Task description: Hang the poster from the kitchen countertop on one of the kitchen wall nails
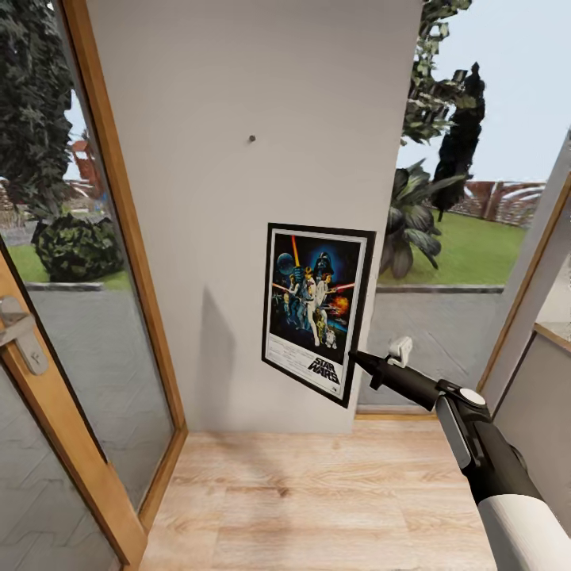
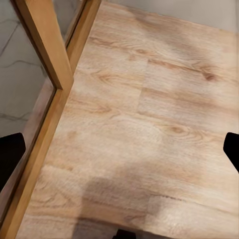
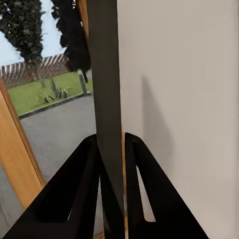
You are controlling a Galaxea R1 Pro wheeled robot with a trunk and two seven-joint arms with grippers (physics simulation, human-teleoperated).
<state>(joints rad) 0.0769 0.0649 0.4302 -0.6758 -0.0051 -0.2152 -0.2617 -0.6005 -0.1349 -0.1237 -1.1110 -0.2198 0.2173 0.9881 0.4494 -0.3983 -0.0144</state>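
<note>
The Star Wars poster [image 1: 317,311] hangs upright in the air in front of the pale grey wall [image 1: 238,198], tilted slightly. My right gripper [image 1: 354,358] is shut on its lower right edge. In the right wrist view the poster [image 3: 105,99] shows edge-on as a dark strip pinched between the black fingers [image 3: 79,194]. A tiny dark wall nail [image 1: 251,138] sits on the wall above and to the left of the poster. The left gripper [image 2: 119,149] is open over the wooden floor [image 2: 149,109], its fingertips [image 2: 10,154] far apart. The kitchen countertop is mostly out of view.
A wood-framed glass door [image 1: 87,317] stands at the left, its handle [image 1: 20,329] near the left edge. Glass panes flank the wall panel, with garden plants [image 1: 412,222] beyond. Light wooden floor [image 1: 317,500] lies below. Another wooden frame [image 1: 523,293] stands at the right.
</note>
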